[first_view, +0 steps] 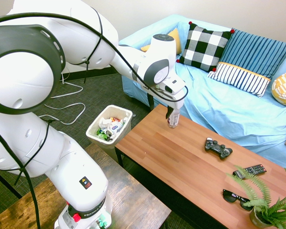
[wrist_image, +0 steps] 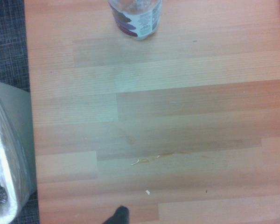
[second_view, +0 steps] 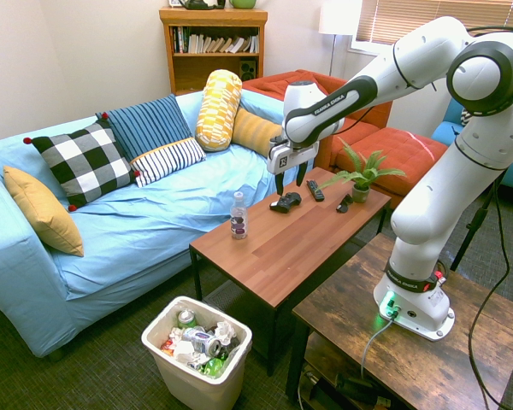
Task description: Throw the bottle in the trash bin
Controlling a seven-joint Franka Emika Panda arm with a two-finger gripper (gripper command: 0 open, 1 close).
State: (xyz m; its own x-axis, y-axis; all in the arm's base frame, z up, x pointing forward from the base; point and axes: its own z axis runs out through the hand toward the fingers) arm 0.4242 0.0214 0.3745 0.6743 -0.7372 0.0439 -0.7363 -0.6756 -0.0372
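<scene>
The bottle [first_view: 174,119] [second_view: 238,216] stands upright near the sofa-side end of the wooden coffee table [first_view: 181,160] [second_view: 269,248]. It is clear, with a pale cap and a dark reddish label. My gripper [first_view: 170,109] [second_view: 290,181] hangs open above the table, a little to one side of the bottle, holding nothing. The wrist view shows the lower part of the bottle [wrist_image: 134,18] and bare tabletop. The trash bin [first_view: 93,126] [second_view: 188,389] [wrist_image: 9,154], white and part-filled with cans and wrappers, stands on the floor off the table's end.
On the table lie a game controller [first_view: 218,147] [second_view: 285,202], a remote [first_view: 249,170] [second_view: 315,190] and sunglasses [first_view: 236,198] [second_view: 345,203], beside a potted fern [first_view: 271,207] [second_view: 359,175]. A blue sofa [first_view: 219,109] [second_view: 137,231] with cushions runs along the far side.
</scene>
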